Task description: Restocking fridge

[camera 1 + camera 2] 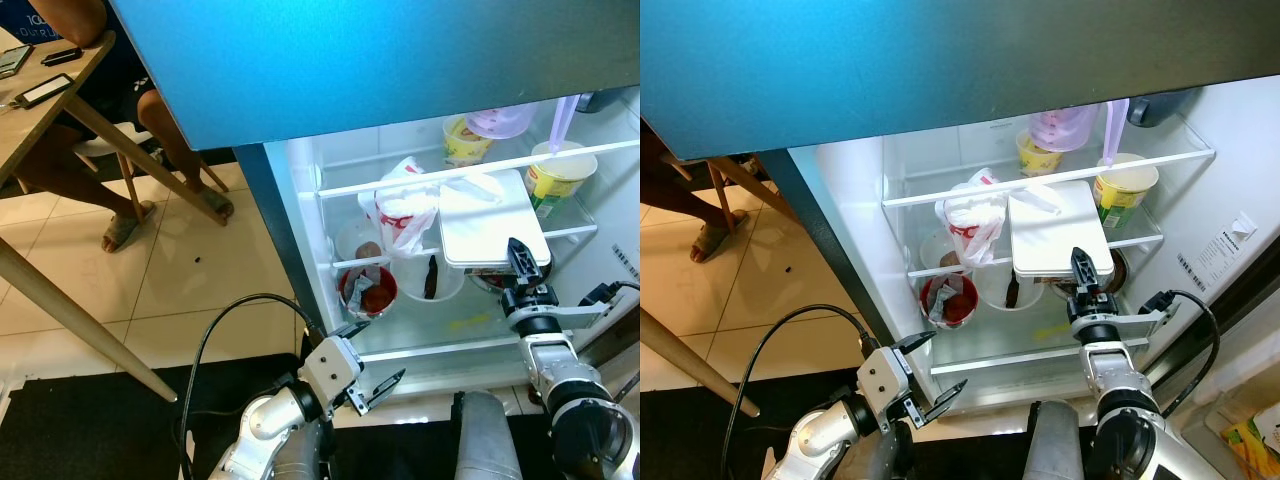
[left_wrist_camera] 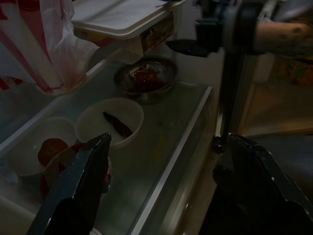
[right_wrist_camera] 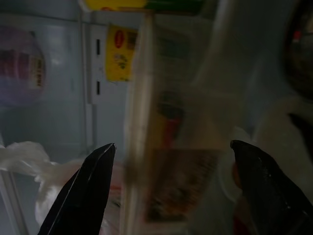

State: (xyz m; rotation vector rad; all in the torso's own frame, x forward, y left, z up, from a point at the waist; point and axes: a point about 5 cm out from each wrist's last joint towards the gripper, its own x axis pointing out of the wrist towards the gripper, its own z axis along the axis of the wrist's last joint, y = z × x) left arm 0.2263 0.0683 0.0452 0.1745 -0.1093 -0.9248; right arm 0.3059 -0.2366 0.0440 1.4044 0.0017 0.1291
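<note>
fridge (image 1: 300, 200) open; white box (image 1: 492, 218) lies on the middle shelf (image 1: 560, 234) at its front edge, beside a red-and-white bag (image 1: 402, 212). right end effector (image 1: 520, 262) raised at the box's front edge, fingers spread apart, nothing between them. left end effector (image 1: 370, 378) low outside the fridge, before the bottom shelf's (image 1: 440, 335) front edge, fingers apart, empty; red cup (image 1: 368, 292), white bowl (image 1: 432, 278) on that shelf.
</note>
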